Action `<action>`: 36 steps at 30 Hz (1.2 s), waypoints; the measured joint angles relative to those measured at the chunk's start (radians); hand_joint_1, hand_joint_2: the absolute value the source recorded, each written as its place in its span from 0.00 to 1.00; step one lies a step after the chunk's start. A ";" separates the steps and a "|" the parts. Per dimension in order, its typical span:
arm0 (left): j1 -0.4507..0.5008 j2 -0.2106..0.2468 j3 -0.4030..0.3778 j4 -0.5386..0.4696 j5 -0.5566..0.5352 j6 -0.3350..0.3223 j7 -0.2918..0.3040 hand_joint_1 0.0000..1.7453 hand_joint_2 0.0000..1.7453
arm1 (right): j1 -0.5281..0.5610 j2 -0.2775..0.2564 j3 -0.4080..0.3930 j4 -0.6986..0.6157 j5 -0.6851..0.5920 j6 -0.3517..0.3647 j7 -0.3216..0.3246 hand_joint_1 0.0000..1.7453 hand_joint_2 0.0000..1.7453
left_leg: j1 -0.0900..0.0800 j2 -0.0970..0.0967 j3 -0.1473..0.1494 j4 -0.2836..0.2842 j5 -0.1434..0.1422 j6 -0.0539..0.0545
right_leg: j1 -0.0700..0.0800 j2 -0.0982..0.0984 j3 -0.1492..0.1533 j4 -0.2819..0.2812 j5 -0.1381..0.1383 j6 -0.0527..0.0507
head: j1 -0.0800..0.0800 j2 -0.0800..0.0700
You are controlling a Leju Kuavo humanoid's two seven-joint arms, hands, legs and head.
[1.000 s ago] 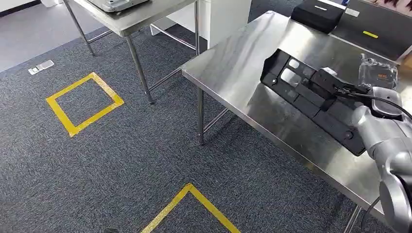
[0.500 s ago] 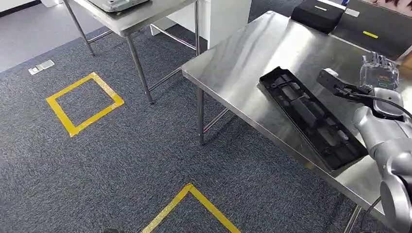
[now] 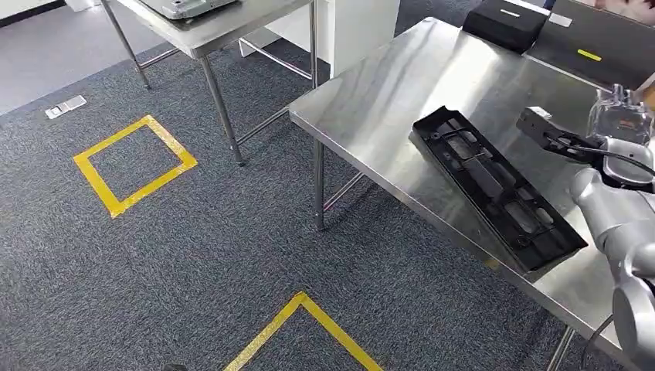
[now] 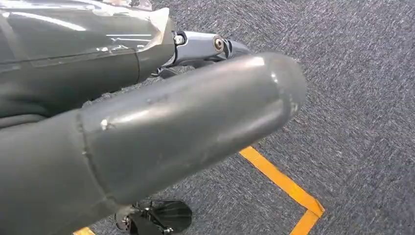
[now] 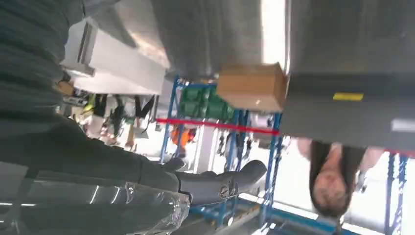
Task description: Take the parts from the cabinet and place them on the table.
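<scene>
The black part (image 3: 498, 188), a long ribbed plastic frame, lay flat on the steel table (image 3: 402, 93), running diagonally with its near end close to the table's front edge. Just beyond it, the right hand (image 3: 618, 116) hovered above the tabletop, apart from the part and holding nothing; its fingers (image 5: 220, 183) looked extended, under a clear plastic cover. The left hand (image 4: 161, 132) hung low over the grey carpet (image 3: 193, 247), by a yellow tape line (image 4: 281, 181); whether it was spread or curled could not be told. A black box (image 3: 506, 23) sat at the far end of the table. A second steel table (image 3: 208, 23) stood further left, and yellow tape squares (image 3: 135, 164) marked the carpet. A person (image 5: 335, 174) stood beyond the table.
</scene>
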 joint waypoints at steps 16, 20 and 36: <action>-0.004 -0.033 0.029 0.000 0.064 0.002 0.000 0.00 0.00 | 0.330 -0.169 -0.142 -0.230 -0.067 -0.414 -0.151 0.00 0.00 | -0.002 -0.004 0.000 0.000 -0.003 0.005 | -0.001 -0.005 0.001 -0.001 -0.001 0.000 | 0.000 0.000; -0.007 -0.038 0.034 -0.002 0.092 0.008 0.000 0.00 0.00 | 0.557 -0.221 -0.223 -0.426 0.013 -0.418 -0.086 0.00 0.00 | 0.001 -0.013 0.003 0.000 -0.004 0.006 | 0.001 -0.013 0.007 -0.003 -0.006 0.004 | 0.002 0.000; 0.006 -0.050 0.040 -0.002 0.107 0.020 0.000 0.00 0.00 | 1.426 0.234 -1.331 -1.520 -0.011 -0.214 -0.818 0.00 0.00 | 0.002 -0.011 0.014 -0.001 -0.020 0.004 | 0.002 -0.012 0.014 -0.003 -0.019 0.001 | 0.000 0.000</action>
